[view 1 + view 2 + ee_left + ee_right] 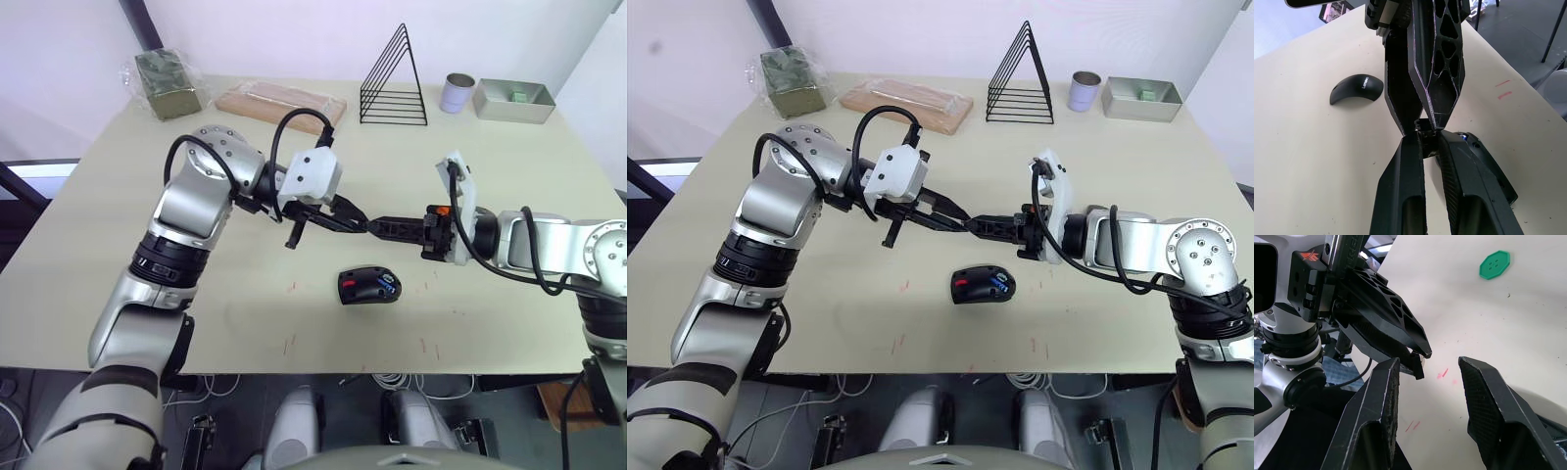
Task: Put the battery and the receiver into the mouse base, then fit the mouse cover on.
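— Above the desk [118, 245], just behind the mouse base [369, 286], where is the receiver [1425, 130] held?

— At the tips of the left gripper [361, 226], whose fingers are pinched shut on a small black piece, judged to be the receiver. The right gripper [1428, 361] is met tip to tip, its fingers part open with nothing held.

— And the base?

— It lies on the desk below and slightly toward the robot's right of the meeting point, hollow up, red patch showing. A blue thing, taken for the battery [390, 287], is seen inside. The mouse cover [1356, 88] lies apart on the desk.

— The arms' pose?

— Both are stretched inward, level, fingers end to end. A handover in place is called for.
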